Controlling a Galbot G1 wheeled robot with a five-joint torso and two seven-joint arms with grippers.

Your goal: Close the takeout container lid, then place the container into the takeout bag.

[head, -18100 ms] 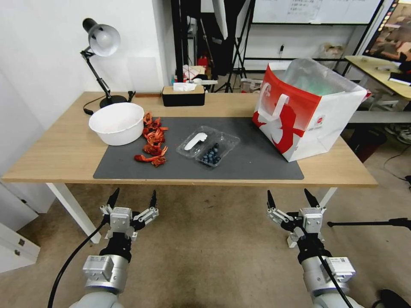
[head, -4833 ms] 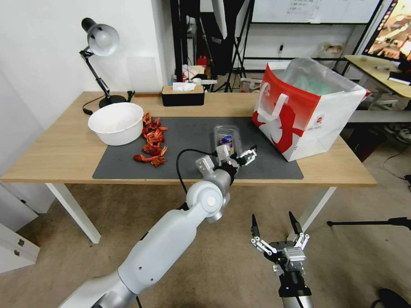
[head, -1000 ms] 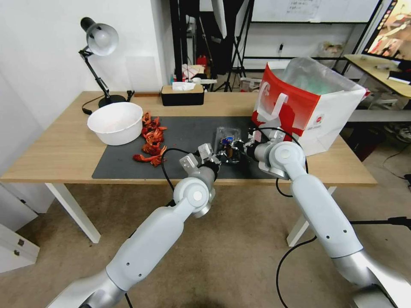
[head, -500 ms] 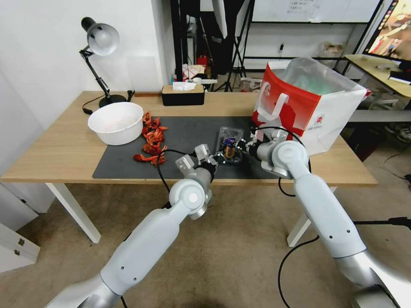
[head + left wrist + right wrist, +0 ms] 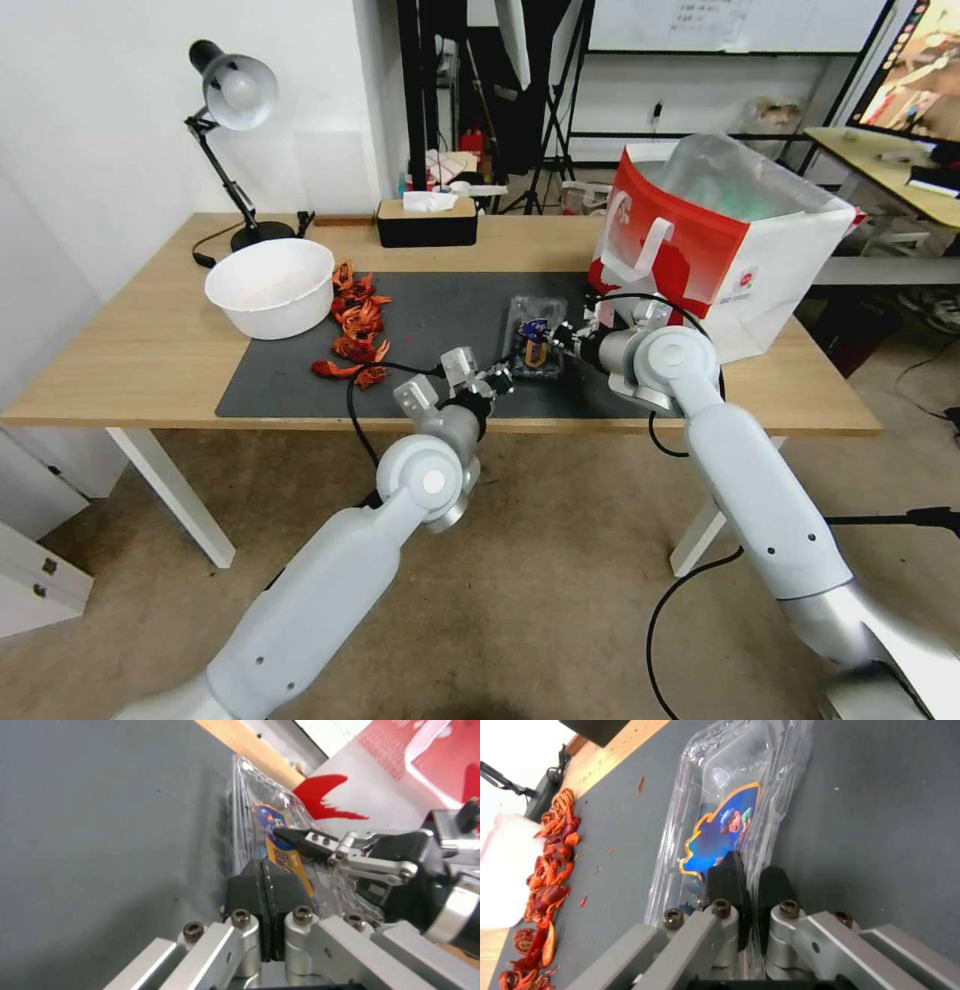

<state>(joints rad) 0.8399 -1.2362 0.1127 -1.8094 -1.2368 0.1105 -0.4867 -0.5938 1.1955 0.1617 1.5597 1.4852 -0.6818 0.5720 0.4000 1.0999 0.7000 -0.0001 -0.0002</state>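
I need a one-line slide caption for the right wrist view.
Right gripper pinching the edge of the closed takeout container on the grey mat.

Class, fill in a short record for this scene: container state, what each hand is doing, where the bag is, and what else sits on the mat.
container: lid closed, on the mat
left hand: shut, at the container's near edge
right hand: shut on the container's rim
bag: upright, right of the container
also on the mat: bowl, red scraps
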